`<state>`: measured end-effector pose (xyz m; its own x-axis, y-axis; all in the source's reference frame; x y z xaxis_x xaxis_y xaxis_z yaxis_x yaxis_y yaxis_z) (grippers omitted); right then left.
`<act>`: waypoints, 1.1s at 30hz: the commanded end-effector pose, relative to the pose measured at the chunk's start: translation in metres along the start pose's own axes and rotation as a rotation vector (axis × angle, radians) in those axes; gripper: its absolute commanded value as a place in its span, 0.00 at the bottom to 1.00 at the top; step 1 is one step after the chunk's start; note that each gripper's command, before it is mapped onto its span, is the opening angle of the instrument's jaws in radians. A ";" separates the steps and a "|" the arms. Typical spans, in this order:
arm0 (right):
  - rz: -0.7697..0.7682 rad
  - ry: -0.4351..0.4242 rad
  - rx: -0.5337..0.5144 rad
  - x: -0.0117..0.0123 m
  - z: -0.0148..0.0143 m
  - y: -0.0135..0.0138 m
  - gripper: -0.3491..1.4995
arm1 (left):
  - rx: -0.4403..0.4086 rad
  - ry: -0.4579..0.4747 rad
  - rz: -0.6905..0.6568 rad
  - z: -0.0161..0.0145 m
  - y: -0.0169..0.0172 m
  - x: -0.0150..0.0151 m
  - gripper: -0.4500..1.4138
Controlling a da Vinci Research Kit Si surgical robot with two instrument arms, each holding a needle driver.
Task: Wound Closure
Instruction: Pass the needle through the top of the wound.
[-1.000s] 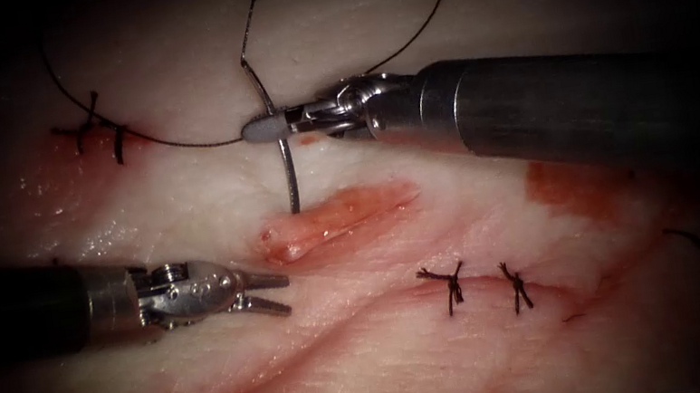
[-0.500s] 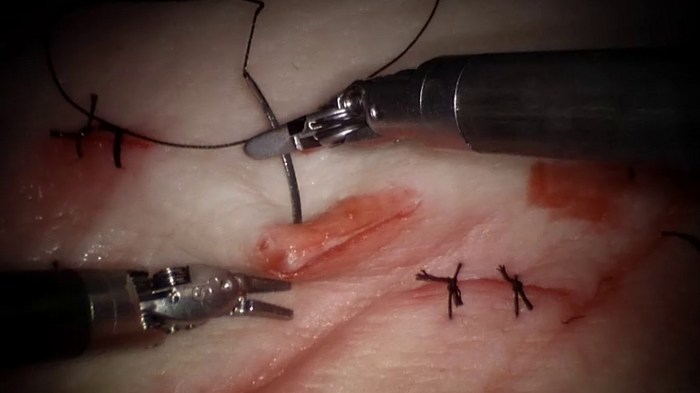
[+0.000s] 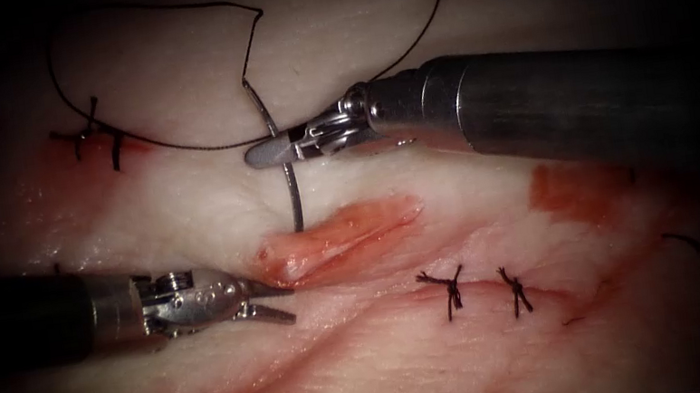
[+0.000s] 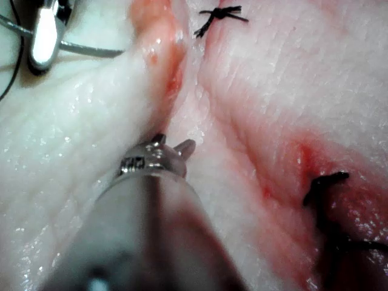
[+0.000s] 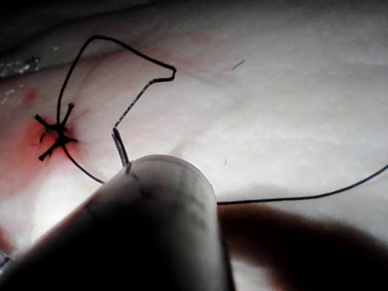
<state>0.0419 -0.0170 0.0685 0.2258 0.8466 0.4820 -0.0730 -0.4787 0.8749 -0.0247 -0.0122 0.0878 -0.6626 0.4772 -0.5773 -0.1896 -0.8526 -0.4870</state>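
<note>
So the right tool [image 3: 270, 151] is clamped on the needle [image 3: 292, 191] a bit above the middle of its curve, and the needle hangs point-down with the tip right at the upper edge of the open cut [image 3: 341, 230]. Can't honestly tell if the point has bitten into the tissue [image 3: 375, 376] or is just touching it. The thread [image 3: 151, 14] runs off the needle's tail, loops wide over the pale tissue and passes by the knotted stitch [image 3: 94, 132] over on the left.

The left tool [image 3: 273, 299] sits just left of the cut, jaws apart, holding nothing.

Progress-wise: a few spots already look closed, like the two knots [image 3: 482, 288] below and right of the cut and that one on the left. This short red gap has no stitch across it at all, so I'd say it's barely begun
</note>
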 end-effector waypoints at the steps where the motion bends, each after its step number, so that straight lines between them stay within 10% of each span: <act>1: 0.011 -0.004 0.007 0.0007 0.0011 -0.0003 0.00 | 0.000 0.001 0.001 0.0008 -0.0002 0.0002 0.43; 33: 0.189 -0.089 0.098 -0.0058 0.0039 -0.0016 0.00 | 0.000 0.001 0.001 0.0008 -0.0002 0.0002 0.43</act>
<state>0.0436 -0.0227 0.0641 0.3012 0.7119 0.6344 -0.0315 -0.6575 0.7528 -0.0247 -0.0122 0.0878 -0.6626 0.4767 -0.5777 -0.1892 -0.8528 -0.4868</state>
